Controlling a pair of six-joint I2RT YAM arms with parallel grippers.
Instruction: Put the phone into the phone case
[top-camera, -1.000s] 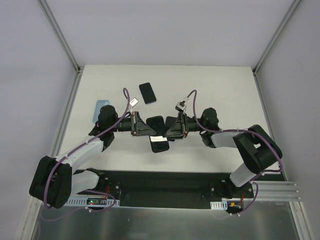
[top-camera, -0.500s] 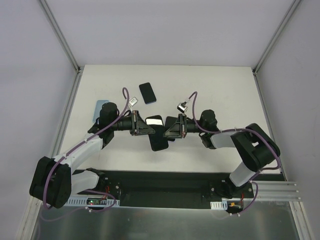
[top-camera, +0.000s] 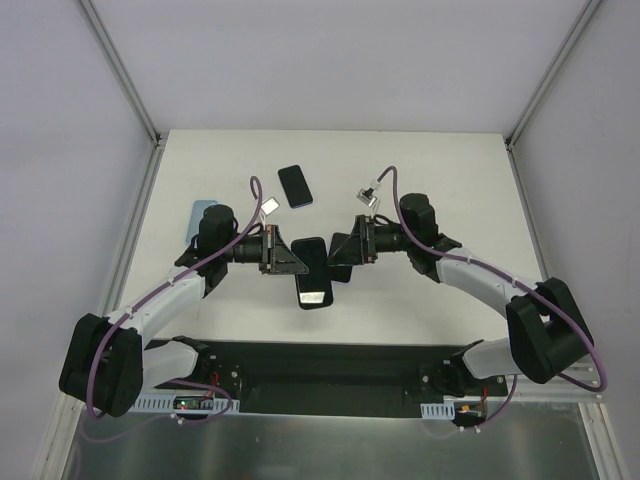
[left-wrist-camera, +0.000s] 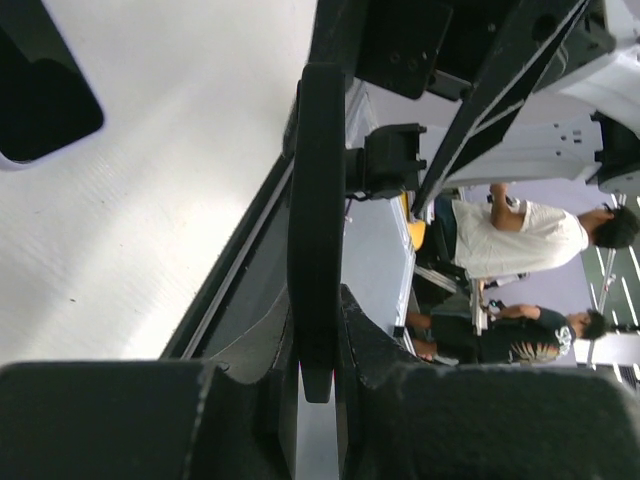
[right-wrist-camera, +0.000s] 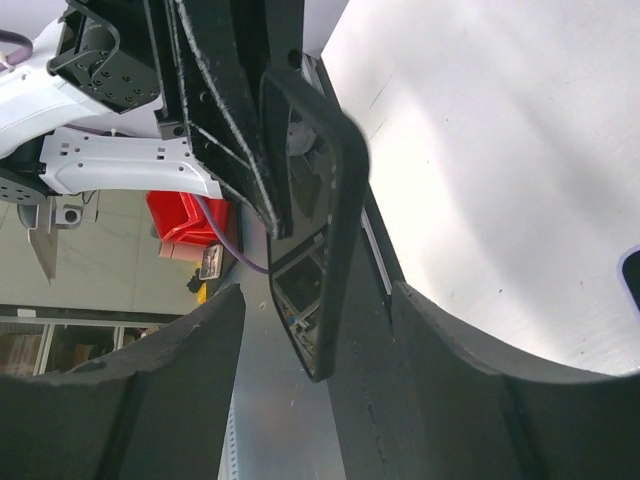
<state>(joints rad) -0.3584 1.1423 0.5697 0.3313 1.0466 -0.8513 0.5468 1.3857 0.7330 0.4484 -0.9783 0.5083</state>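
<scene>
The left tool (left-wrist-camera: 316, 352) is closed narrow on a thin black glossy slab (left-wrist-camera: 316, 200), pinched at the middle of one long side and seen edge-on in its own wrist view; I take this slab for the phone, carried in the air over the middle of the white counter (top-camera: 450, 190), nearer the near edge than the far one; the right tool (right-wrist-camera: 315, 300) stands wide, its jaws at the slab's free long side with a clear gap on one side, so it grips nothing; a raised dark rim runs round the slab in the right wrist view, and I cannot tell whether that is a case wall already on it; a second black rounded rectangle (top-camera: 341, 262) shows just beside the slab under the right tool, probably another phone, though it is unclear whether it lies on the counter or is lifted; a small black phone-shaped piece (top-camera: 294, 186) lies toward the far edge and a pale blue flat piece (top-camera: 203, 213) near the left edge, both well apart from the work.

The step in hand looks like a hand-over or an alignment; to do it well, the right tool should close across the slab's long edges, not its faces, and hold firmly before the left lets go; then one corner should be seated in the case first and the rest pressed in turn; the risk is a glossy slab slipping from a side pinch.
</scene>
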